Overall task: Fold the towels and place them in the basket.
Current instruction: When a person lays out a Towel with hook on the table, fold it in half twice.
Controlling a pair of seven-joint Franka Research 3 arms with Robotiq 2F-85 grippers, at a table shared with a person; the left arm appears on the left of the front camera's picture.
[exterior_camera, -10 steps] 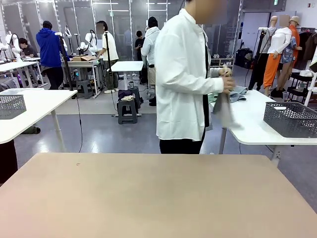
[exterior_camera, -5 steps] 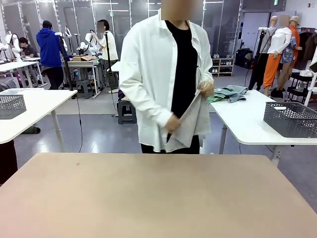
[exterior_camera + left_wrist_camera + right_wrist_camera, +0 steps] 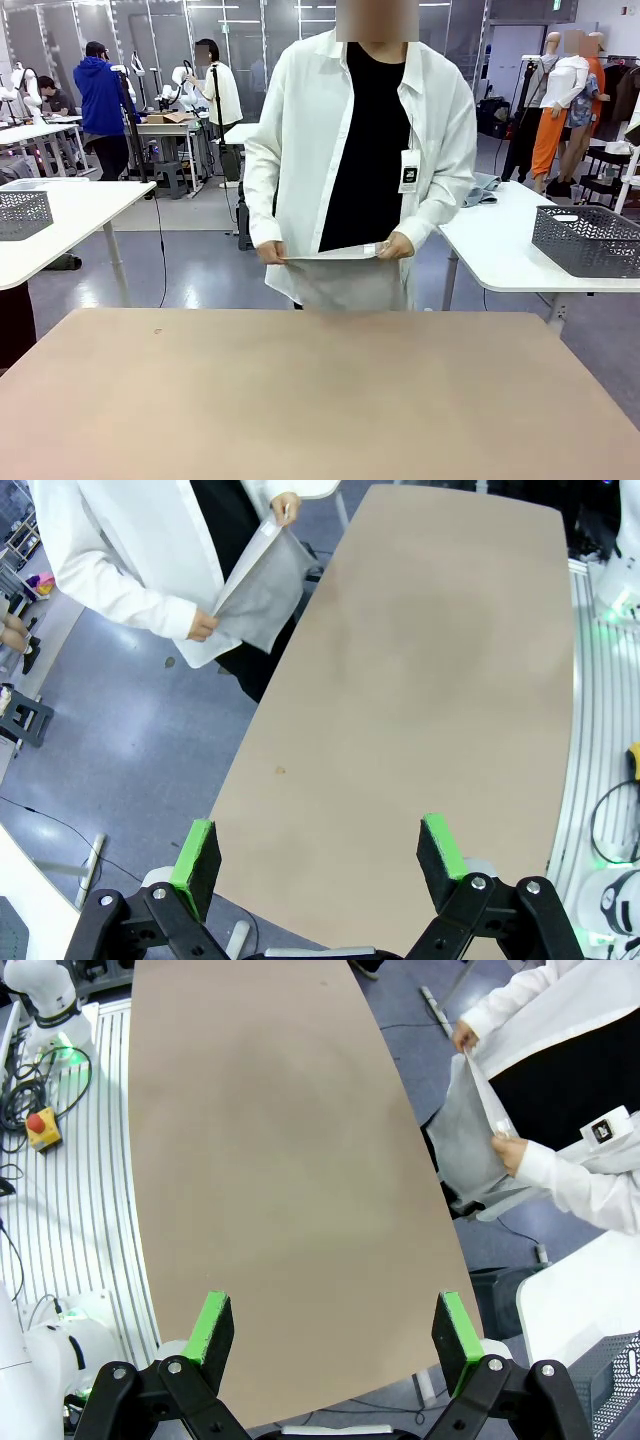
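Grey towel [image 3: 340, 284] hangs just beyond the table's [image 3: 320, 400] far edge.

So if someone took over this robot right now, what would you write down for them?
Left gripper: open, holding nothing, above the tan table.
Right gripper: open, holding nothing, above the same table.
The person's hands hold a pale grey towel spread out at the table's far edge.
Another towel lies on the white side table, where a dark mesh basket stands.
Done: no towel folded yet, as far as shows.
Left: fold every towel and put them in the basket.
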